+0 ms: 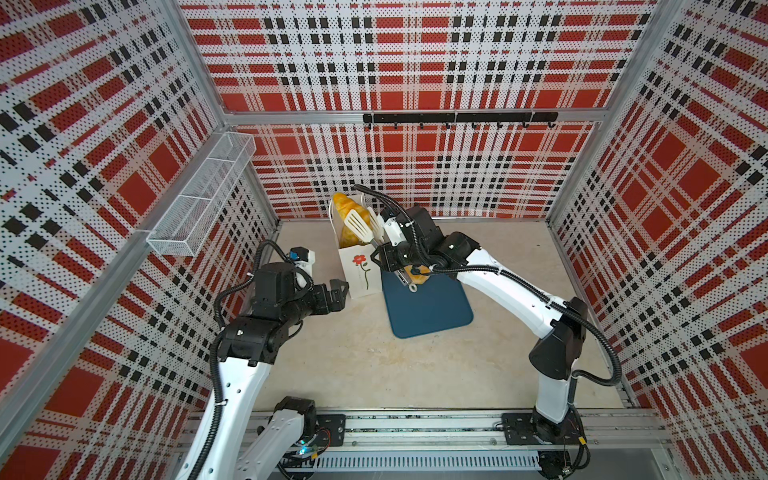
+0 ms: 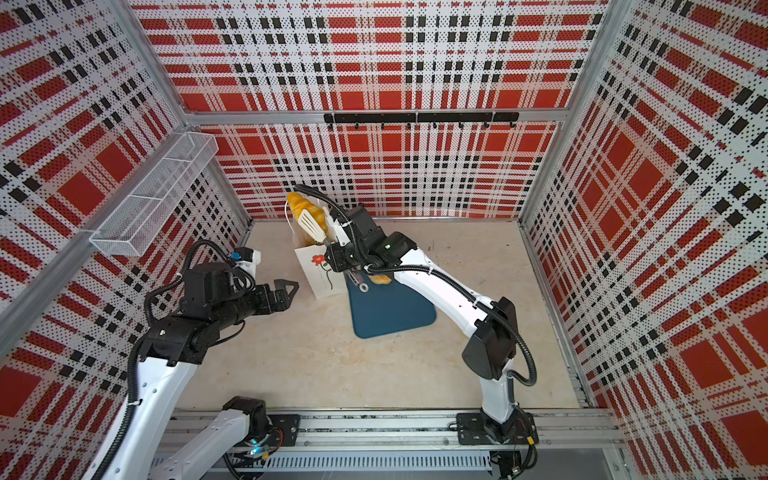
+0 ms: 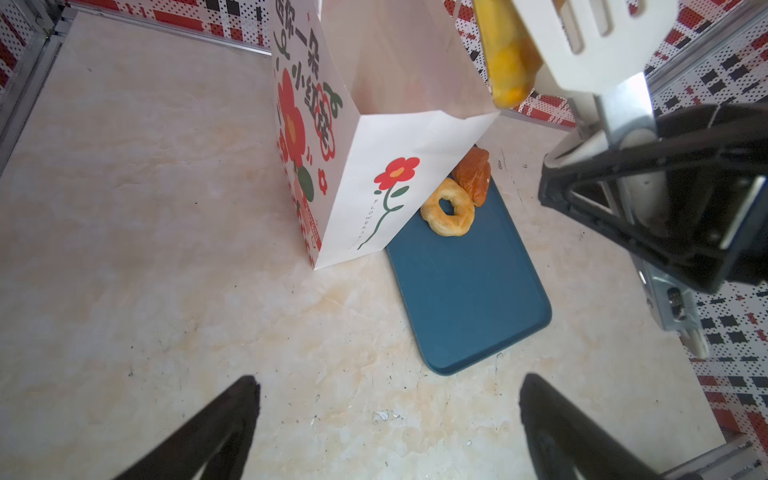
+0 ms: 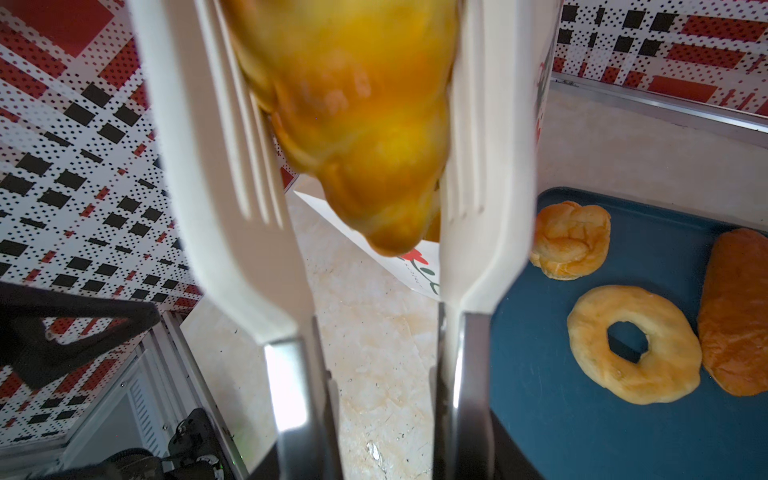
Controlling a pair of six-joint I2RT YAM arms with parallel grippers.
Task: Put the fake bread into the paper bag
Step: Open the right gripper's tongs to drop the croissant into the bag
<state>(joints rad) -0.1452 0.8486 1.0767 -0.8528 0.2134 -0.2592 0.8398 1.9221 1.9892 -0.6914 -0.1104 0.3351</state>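
**Desk:** What does your right side have?

**Me:** My right end effector (image 1: 384, 253) is clenched on the metal handles of a pair of white tongs (image 1: 359, 226). The two slotted blades pinch a golden croissant (image 1: 347, 208) between them, so the croissant sits out at the far end of the tongs, not in the end effector itself.

**Desk:** Where is that against the bag?

**Me:** The paper bag (image 1: 360, 276) stands upright on the counter (image 1: 353, 365), flower side facing me. Its base touches a corner of the blue tray (image 1: 432, 307). I see the croissant hanging narrow end down at the bag's open top. I cannot tell whether its lower tip is past the rim.

**Desk:** What else is out?

**Me:** Three pieces lie on the tray, close beside the bag. There is a ring doughnut (image 3: 448, 208), with a darker orange-brown piece (image 3: 473, 174) touching it, and a round bun (image 4: 569, 241) near them. They lie below my right end effector, mostly hidden under that arm in both top views.

**Desk:** And the left?

**Me:** My left end effector (image 1: 338, 293) is released, jaws spread wide, holding nothing. It hovers over the counter on the bag's other side, near the bag but apart from it.
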